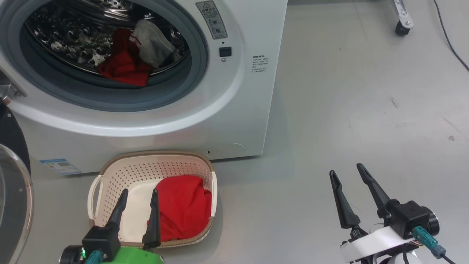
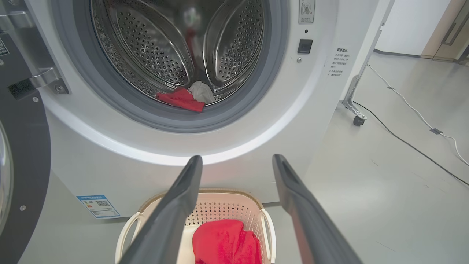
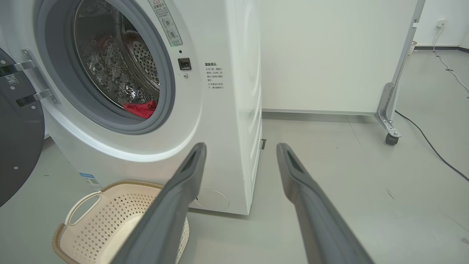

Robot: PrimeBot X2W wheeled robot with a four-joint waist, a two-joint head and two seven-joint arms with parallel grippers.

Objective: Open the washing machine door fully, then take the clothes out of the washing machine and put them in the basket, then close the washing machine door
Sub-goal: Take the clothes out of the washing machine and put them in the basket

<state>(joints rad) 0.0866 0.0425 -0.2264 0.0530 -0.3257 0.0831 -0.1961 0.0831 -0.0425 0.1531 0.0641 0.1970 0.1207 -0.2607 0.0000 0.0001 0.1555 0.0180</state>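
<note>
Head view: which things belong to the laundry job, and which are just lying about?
Job: washer; door, swung open; clothes in the drum; basket; red garment in it; left gripper and right gripper, both open.
Lying about: caster leg; cable on the floor.

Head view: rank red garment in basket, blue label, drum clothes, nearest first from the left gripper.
1. Red garment, in the basket beside the left gripper.
2. Blue label, low left on the washer.
3. Drum clothes, higher, inside it.
</note>
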